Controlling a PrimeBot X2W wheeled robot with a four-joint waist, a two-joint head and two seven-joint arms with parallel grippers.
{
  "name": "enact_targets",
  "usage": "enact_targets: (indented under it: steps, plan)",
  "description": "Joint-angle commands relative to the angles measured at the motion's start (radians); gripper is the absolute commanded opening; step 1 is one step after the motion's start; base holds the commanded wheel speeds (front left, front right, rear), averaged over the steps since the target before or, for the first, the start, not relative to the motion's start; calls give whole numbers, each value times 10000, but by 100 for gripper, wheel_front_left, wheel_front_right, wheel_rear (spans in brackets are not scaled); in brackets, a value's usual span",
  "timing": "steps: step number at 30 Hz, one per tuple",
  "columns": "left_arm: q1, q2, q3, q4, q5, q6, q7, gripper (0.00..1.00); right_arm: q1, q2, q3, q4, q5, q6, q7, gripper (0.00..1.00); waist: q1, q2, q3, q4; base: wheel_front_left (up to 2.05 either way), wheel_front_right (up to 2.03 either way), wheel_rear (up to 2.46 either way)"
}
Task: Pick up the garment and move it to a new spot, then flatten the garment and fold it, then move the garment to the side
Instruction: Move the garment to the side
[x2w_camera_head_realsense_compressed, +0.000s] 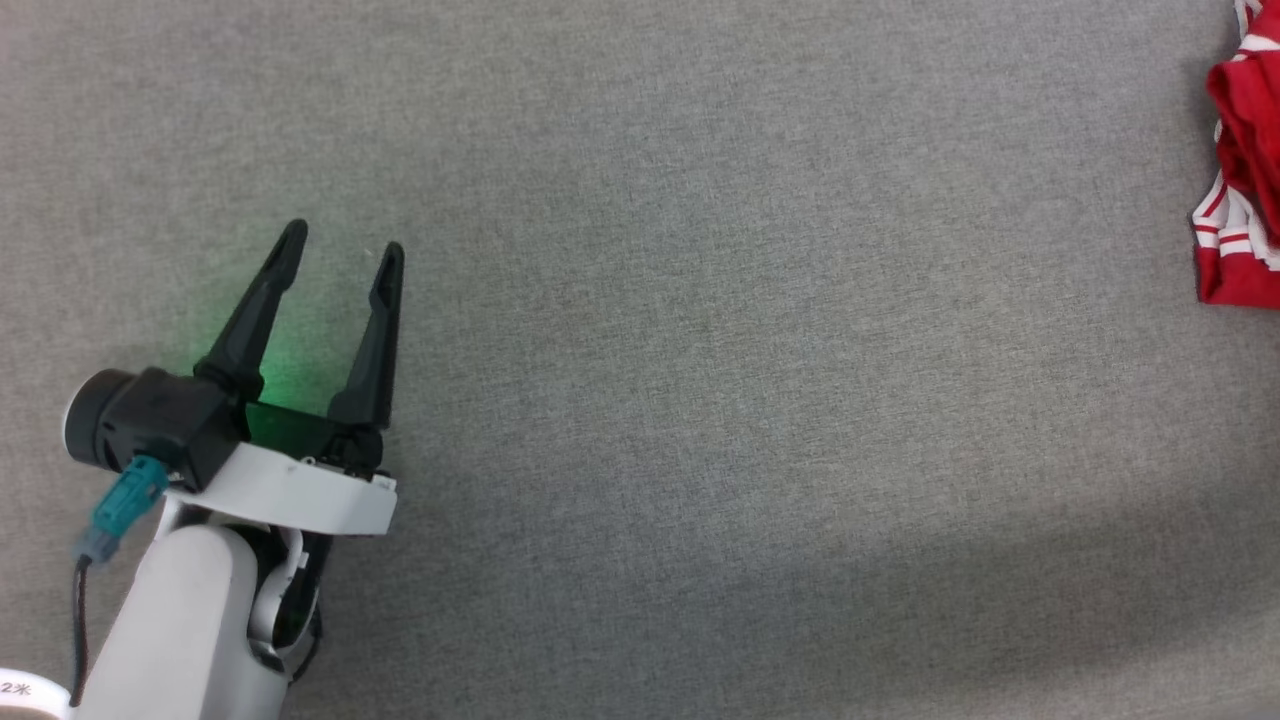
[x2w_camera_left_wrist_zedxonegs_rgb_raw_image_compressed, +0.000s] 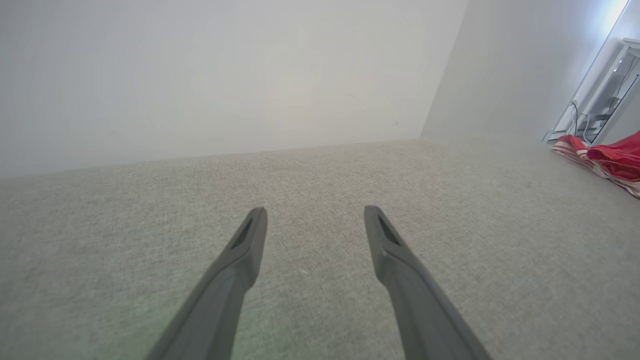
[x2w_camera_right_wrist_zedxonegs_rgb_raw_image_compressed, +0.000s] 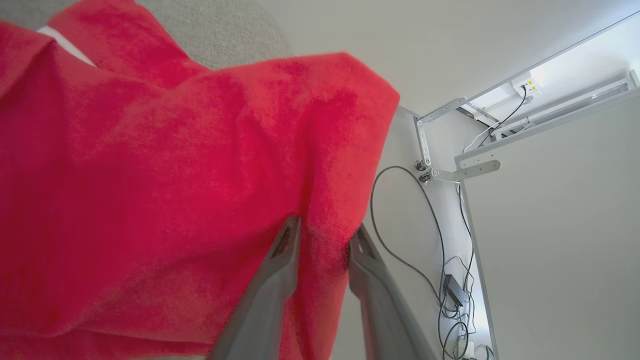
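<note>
A flat grey woven fabric surface (x2w_camera_head_realsense_compressed: 700, 400) spreads out beneath the robot, with a plain pale wall (x2w_camera_left_wrist_zedxonegs_rgb_raw_image_compressed: 200, 75) rising at its far edge. At the lower left of the head view, the left gripper (x2w_camera_head_realsense_compressed: 343, 240) hovers just over the surface, its two dark fingers spread wide with nothing between them. At the far right edge of that view is the red sleeveless jersey with white side panels and red-and-white striped trim (x2w_camera_head_realsense_compressed: 1240, 140), bunched up and well apart from the left gripper. The right gripper (x2w_camera_right_wrist_zedxonegs_rgb_raw_image_compressed: 326, 227) is at the jersey. A hanging fold of red cloth passes between its two fingers and touches both, but I cannot tell whether they pinch it or merely flank it. The jersey looks light, thin, limp and probably a little slippery, so it should drape and slide rather than keep a shape. A pinch on the striped hem or a shoulder strap, where the trim is doubled, would likely hold better than a single layer mid-panel.
</note>
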Motion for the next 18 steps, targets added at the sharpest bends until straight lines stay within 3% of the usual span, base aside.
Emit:
enact_targets:
  steps: [1,2,18]
  plan:
    - [-36,-3,10,16,-61,-21,-6,100,-141,42,32,100,-69,-15,-108,88,0,-1,-37,28,0,0,0]
    - [-17,-6,18,26,-50,-22,-6,100,-187,76,29,189,-79,-15,-167,100,0,-1,-59,38,0,0,0]
    - [541,-276,198,213,-6,-22,-6,100,-184,603,293,699,254,-16,-1277,100,0,-1,-1338,269,0,0,0]
